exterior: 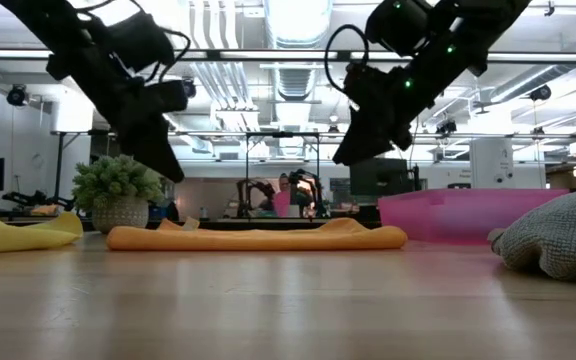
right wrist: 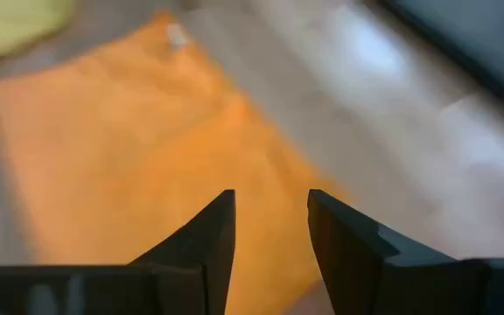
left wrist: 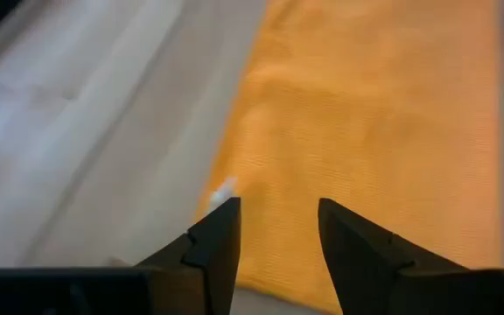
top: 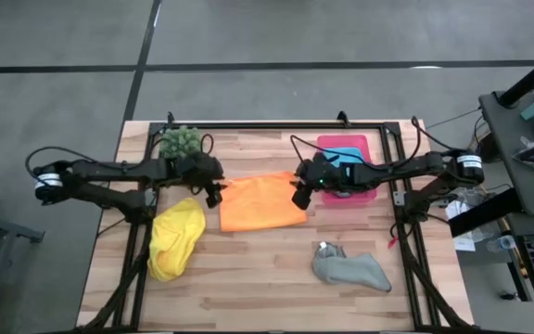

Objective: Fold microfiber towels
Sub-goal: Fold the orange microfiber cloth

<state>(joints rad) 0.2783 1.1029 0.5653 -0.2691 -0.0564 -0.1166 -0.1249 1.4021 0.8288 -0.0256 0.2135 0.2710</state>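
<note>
The orange towel [top: 262,201] is seen flat at mid-surface, flanked at opposite edges by the left gripper [top: 214,194] and right gripper [top: 298,194], both raised with fingers parted and empty, as the views together show.

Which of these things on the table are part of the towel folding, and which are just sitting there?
Part of the job:
flat orange microfiber towel
crumpled yellow microfiber towel
bunched grey microfiber towel
flat pink rectangular tray

Just lying about:
spiky green ball-shaped plant
</note>
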